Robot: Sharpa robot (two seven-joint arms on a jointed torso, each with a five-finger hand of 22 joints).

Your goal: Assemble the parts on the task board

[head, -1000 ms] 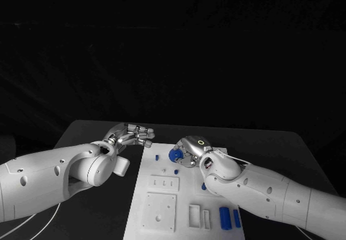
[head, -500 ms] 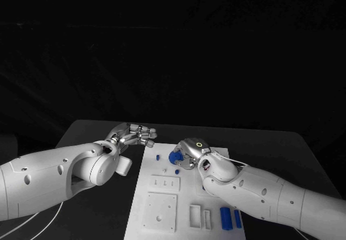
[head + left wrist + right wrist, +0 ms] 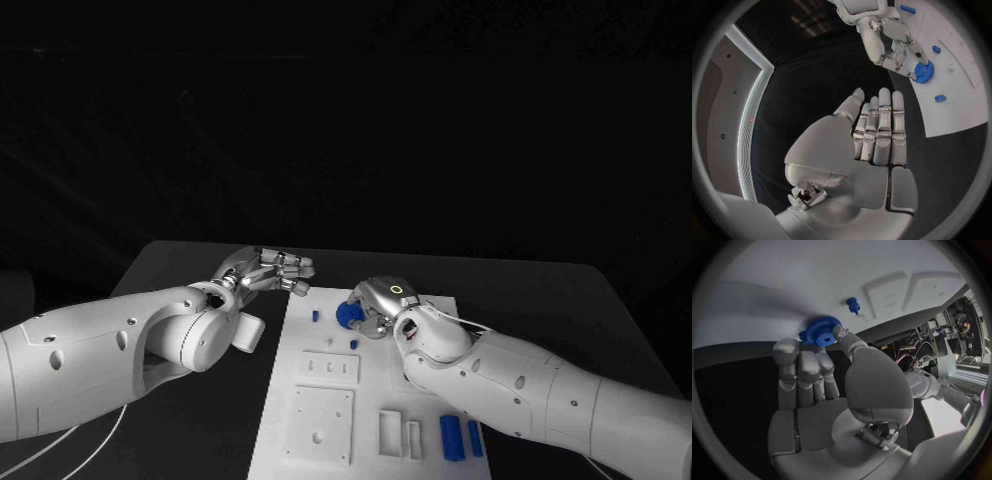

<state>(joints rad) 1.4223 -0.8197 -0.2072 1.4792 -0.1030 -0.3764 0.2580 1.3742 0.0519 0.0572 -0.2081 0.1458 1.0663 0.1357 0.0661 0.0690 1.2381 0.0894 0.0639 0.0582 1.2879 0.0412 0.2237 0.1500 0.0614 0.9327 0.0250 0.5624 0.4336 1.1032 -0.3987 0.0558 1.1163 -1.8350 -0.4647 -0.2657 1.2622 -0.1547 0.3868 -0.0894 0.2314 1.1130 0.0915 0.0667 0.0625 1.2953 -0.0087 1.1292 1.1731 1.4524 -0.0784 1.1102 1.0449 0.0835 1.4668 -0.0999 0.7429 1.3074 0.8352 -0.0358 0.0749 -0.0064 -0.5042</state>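
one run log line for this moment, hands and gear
left robot hand: empty, fingers straight, beside task board | right robot hand: pinching blue gear at board's far end | two blue bars: near end

Black table (image 3: 188,262) beneath, white cables (image 3: 65,445) at its near-left edge.

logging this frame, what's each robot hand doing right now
Left robot hand: open, fingers straight, holding nothing, off the task board.
Right robot hand: holding the blue gear at its fingertips.

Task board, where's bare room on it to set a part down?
Bare white lies on the task board between the square plate and the left edge. The far end is crowded: the right hand holds the blue gear beside a small blue peg.
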